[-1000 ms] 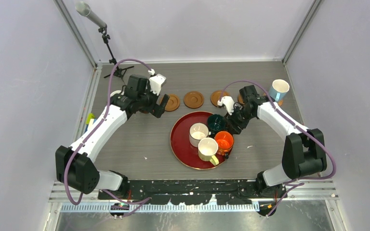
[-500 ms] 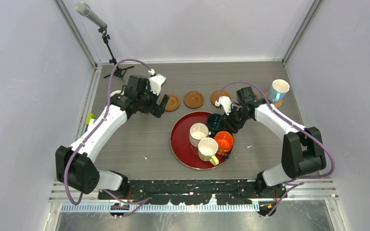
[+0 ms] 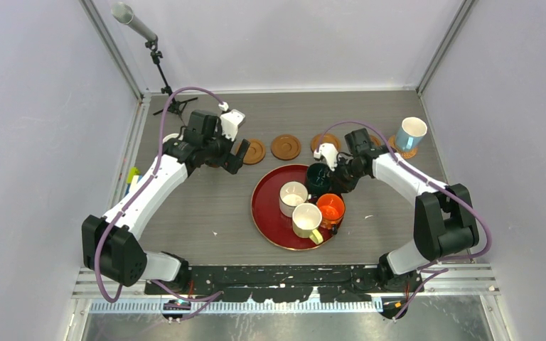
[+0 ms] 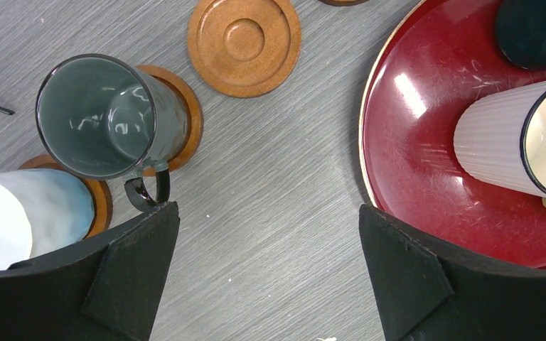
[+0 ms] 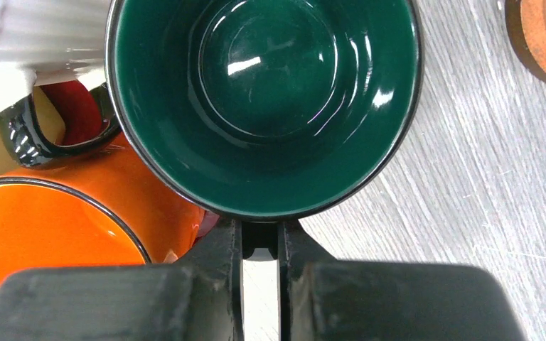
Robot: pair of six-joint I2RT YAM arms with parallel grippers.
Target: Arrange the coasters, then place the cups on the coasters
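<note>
The dark teal cup [image 5: 263, 99] stands at the back of the red tray [image 3: 266, 213], and my right gripper [image 5: 261, 234] is shut on its handle from the table side. Touching it are the orange cup [image 5: 57, 220] and a white cup [image 5: 35, 32]. My left gripper [image 4: 268, 209] hangs open over bare table, nothing between its fingers. Just beyond its left finger a dark grey-green cup [image 4: 103, 117] sits on a coaster, and a pale cup [image 4: 28, 213] on another. An empty coaster [image 4: 244, 44] lies past them. A light blue cup [image 3: 411, 131] stands on a coaster at the far right.
The tray also holds a cream cup [image 3: 306, 217]. More empty coasters [image 3: 285, 147] lie in a row behind the tray. A microphone stand [image 3: 163, 78] rises at the back left. Walls close the table on three sides.
My right gripper has slid left to the dark teal cup and closed on its handle. The left arm has stayed where it was, still open.
</note>
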